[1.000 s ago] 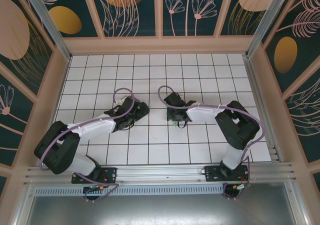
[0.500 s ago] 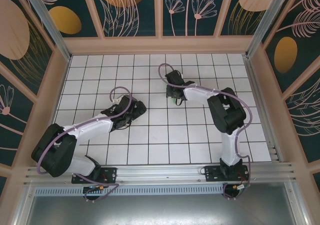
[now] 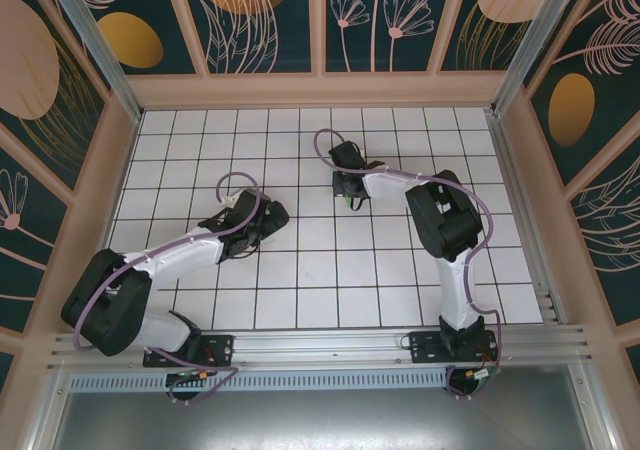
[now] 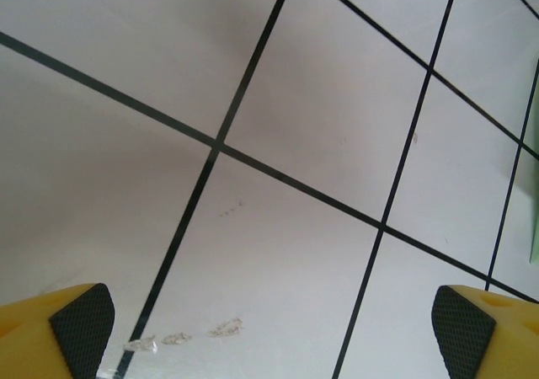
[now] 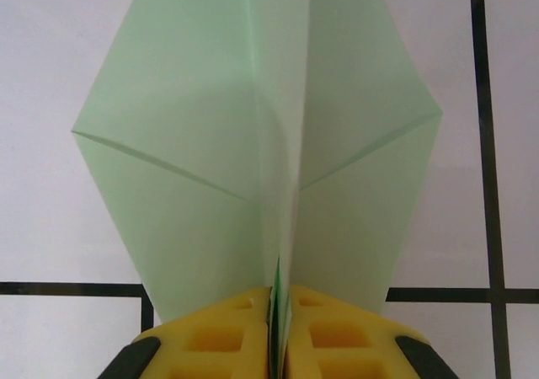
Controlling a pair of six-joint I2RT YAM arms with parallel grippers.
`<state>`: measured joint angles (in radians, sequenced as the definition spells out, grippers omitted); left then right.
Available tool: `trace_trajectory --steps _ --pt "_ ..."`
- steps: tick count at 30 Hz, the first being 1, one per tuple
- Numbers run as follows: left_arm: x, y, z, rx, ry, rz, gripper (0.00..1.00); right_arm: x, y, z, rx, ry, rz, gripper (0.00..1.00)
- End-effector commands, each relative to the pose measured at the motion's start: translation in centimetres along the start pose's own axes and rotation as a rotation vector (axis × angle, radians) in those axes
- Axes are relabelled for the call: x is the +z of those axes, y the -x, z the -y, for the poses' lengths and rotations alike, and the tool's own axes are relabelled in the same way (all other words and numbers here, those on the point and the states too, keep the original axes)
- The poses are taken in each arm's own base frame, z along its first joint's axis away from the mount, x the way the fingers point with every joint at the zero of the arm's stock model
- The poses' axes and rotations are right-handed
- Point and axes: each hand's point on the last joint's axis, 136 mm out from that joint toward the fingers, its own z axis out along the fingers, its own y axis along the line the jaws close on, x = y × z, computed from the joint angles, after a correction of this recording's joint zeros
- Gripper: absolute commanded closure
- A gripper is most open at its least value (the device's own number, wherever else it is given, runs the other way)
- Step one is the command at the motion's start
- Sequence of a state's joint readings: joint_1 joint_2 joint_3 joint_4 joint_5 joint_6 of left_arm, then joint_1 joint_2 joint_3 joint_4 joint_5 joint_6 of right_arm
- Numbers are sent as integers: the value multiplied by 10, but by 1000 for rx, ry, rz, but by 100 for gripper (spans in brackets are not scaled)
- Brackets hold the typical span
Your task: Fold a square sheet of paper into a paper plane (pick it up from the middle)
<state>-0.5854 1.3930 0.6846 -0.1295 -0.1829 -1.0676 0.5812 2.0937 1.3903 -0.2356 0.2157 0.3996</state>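
The square sheet of paper is folded into a pale mint-green paper plane [image 5: 253,143]. It has a centre crease, wings spread to both sides and slanting fold lines. My right gripper [image 5: 278,333] is shut on the centre fold, its yellow jaws pressed together on the paper just above the tiles. In the top view the right gripper [image 3: 347,190] is stretched towards the middle back of the table. My left gripper [image 3: 258,222] hovers low over bare tiles left of centre. In the left wrist view the left gripper [image 4: 269,333] is open with nothing between its fingertips [image 4: 80,324].
The table [image 3: 300,290] is a white grid of tiles with black lines. Wooden walls [image 3: 320,90] close it in at the back and sides, and a metal rail [image 3: 320,345] runs along the near edge. A green sliver [image 4: 535,202] shows at the right edge of the left wrist view.
The right arm has reached farther towards the back of the table with the plane in its jaws. The left gripper has drawn back slightly to the left, still open.
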Motion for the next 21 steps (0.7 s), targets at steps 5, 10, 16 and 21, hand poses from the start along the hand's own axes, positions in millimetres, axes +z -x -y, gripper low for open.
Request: trace_trajectory --steps 5,10,16,21 --pt "-29 61 18 83 36 168 1 -48 45 -5 54 20 76 72" --pt "-57 108 31 122 61 311 1 -99 80 -1 99 28 188 58" --pt "-89 154 15 175 144 491 1 -164 111 55 183 -60 397 38" --pt "-114 175 -26 231 252 700 2 -202 102 146 271 -226 577 16"
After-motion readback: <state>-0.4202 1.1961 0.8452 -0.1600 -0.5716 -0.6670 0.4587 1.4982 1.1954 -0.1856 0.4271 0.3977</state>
